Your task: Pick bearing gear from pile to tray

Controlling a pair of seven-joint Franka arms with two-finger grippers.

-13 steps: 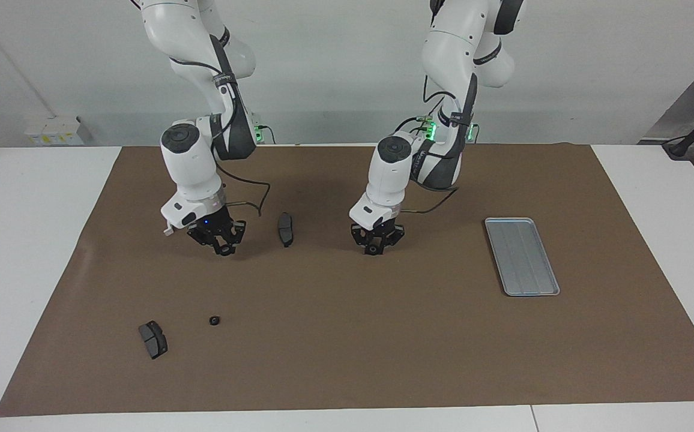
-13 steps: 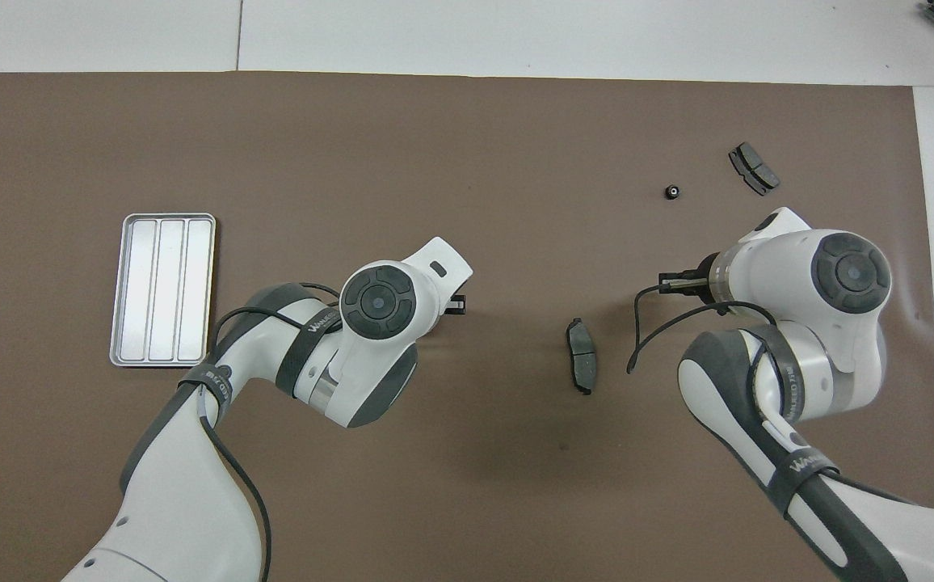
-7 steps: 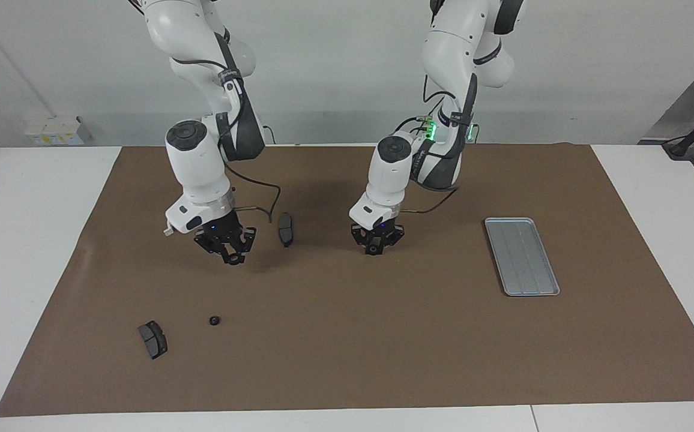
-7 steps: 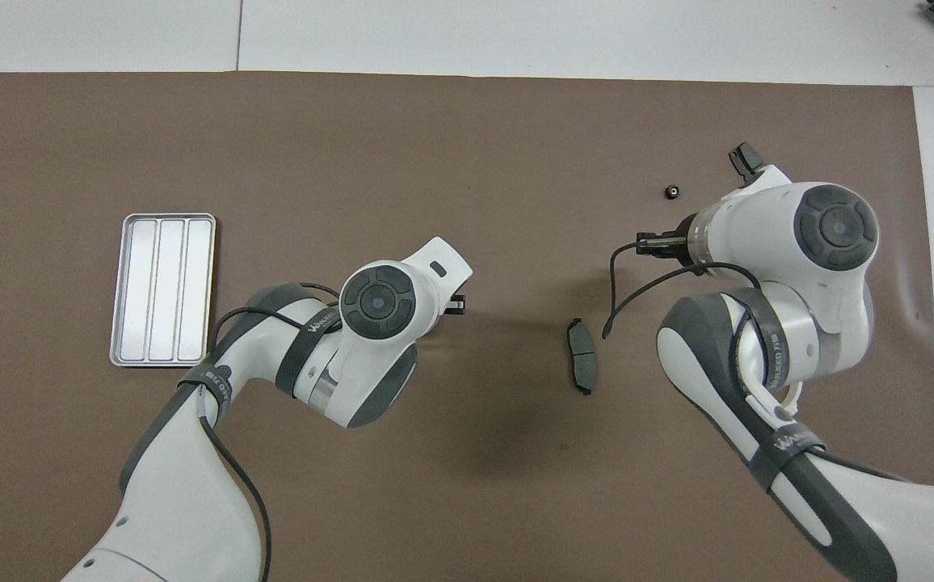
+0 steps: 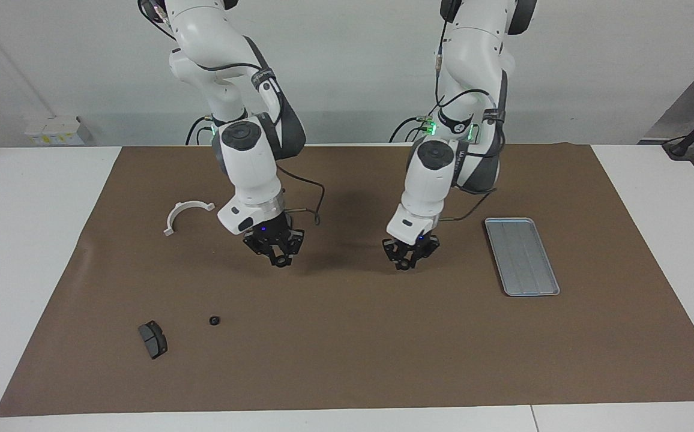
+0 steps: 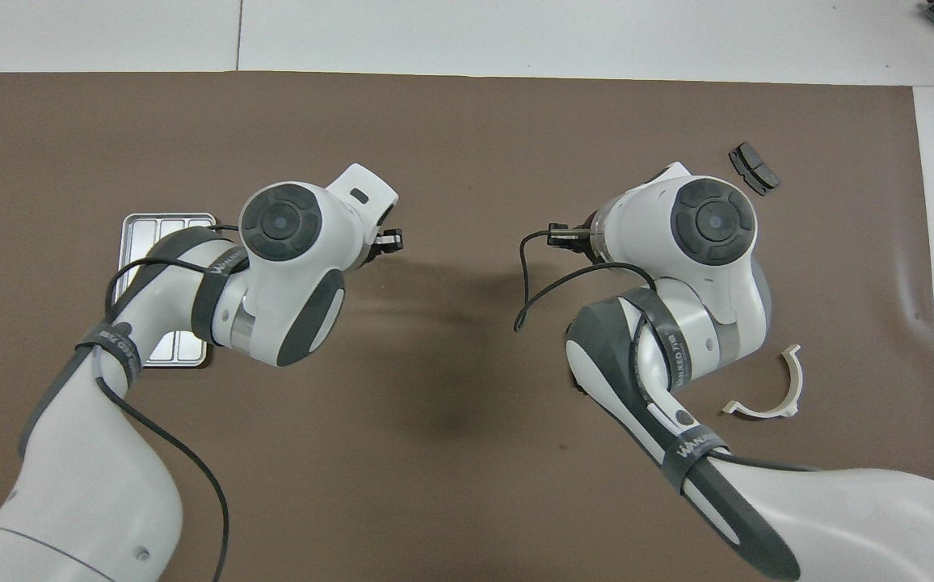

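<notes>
Both arms have swung toward the tray's end of the worktop, and a white half-ring (image 5: 186, 213) now shows where the right arm stood. In the facing view, the right claw (image 5: 275, 255) hangs low over the brown mat (image 5: 347, 360). The little black ring (image 5: 214, 320) lies on the mat at about 7 o'clock from it, well apart, beside a dark pad (image 5: 153, 339). The left claw (image 5: 407, 258) hangs low too, with the tray (image 5: 521, 256) at its 3 o'clock. I cannot tell if either claw is open or closed. The ring is tiny and round, so I think a claw could miss it or make it roll away.
</notes>
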